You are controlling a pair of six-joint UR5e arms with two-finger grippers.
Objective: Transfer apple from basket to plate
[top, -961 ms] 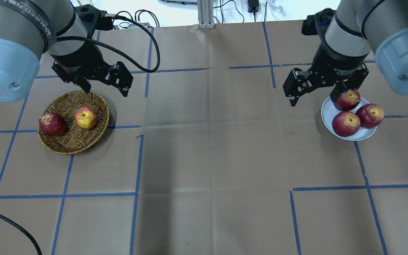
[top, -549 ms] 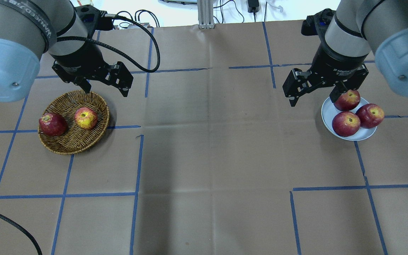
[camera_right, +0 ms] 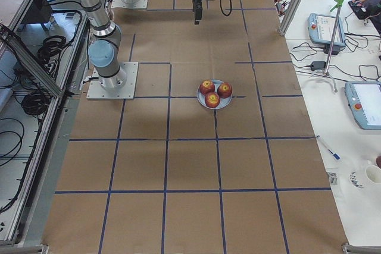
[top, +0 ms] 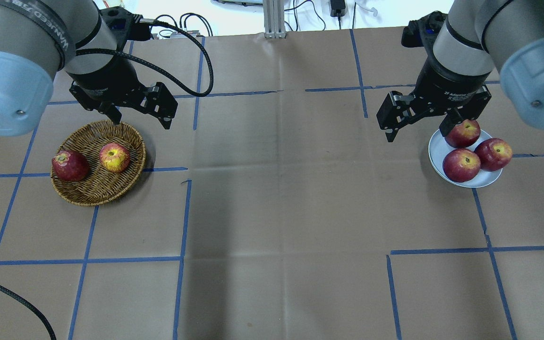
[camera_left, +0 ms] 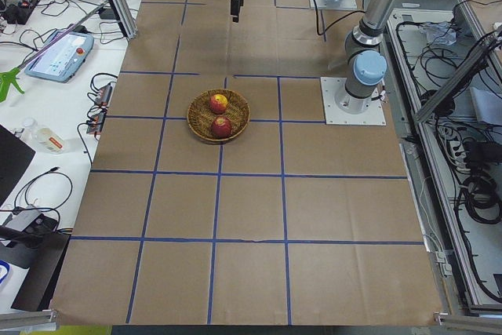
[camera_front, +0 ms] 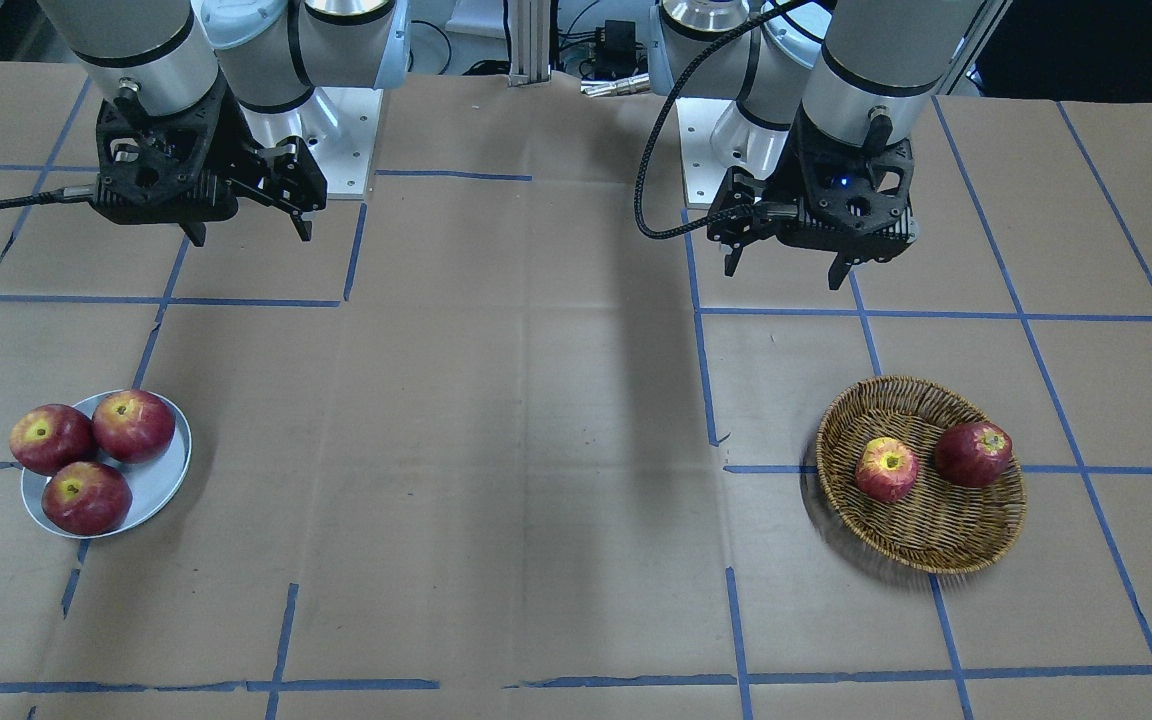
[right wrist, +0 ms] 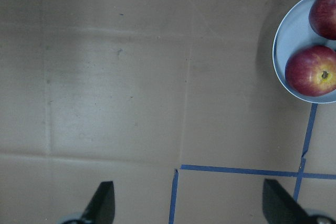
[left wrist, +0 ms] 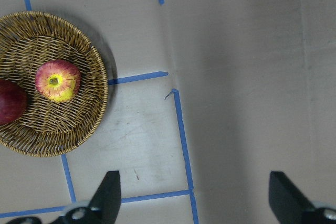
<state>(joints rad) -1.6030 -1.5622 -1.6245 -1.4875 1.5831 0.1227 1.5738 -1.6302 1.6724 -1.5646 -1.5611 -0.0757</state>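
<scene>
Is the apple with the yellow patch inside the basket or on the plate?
Inside the basket: the apple lies on its wicker beside a dark red apple.

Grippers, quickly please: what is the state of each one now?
Left gripper: open, holding nothing.
Right gripper: open, holding nothing.

Red-yellow apple (top: pixel 114 157), stem up, in wicker basket (top: pixel 104 186) near left gripper (top: pixel 141 123); pale blue plate (top: pixel 437 146) beside right gripper (top: pixel 416 136).
</scene>
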